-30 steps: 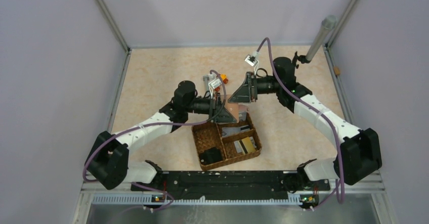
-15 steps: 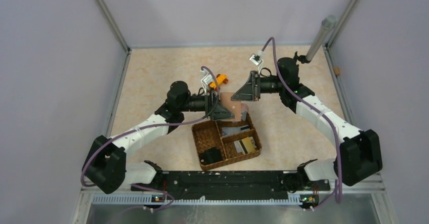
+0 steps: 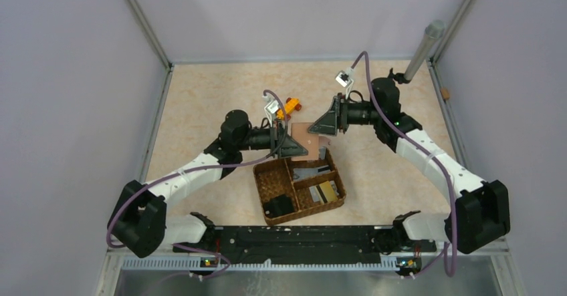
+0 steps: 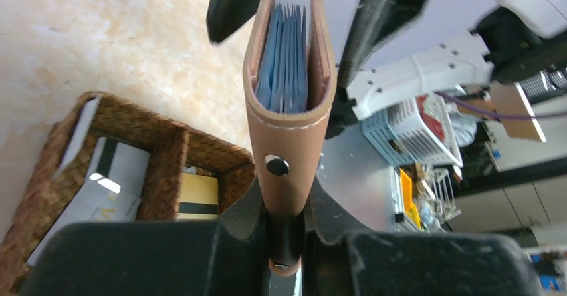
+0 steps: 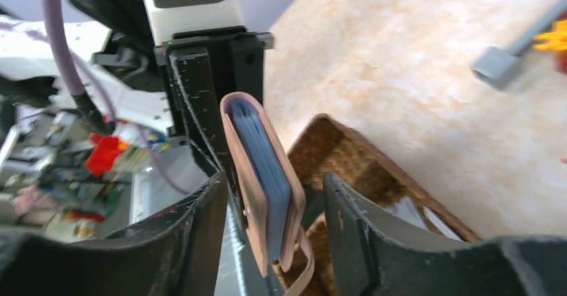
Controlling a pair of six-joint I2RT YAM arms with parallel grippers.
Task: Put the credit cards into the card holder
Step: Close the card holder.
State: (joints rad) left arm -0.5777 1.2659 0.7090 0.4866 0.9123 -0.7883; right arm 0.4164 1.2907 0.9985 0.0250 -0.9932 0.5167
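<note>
Now our left gripper (image 4: 286, 210) is clamped on the snap end of the card holder (image 4: 287, 119), which is held flat above the basket's (image 3: 261, 194) far rim. Our right gripper (image 5: 271, 199) straddles it, jaws apart. We judge it light and fairly stiff. The credit cards (image 3: 325, 190) in the basket look thin and slippery, best pinched by an edge.
</note>
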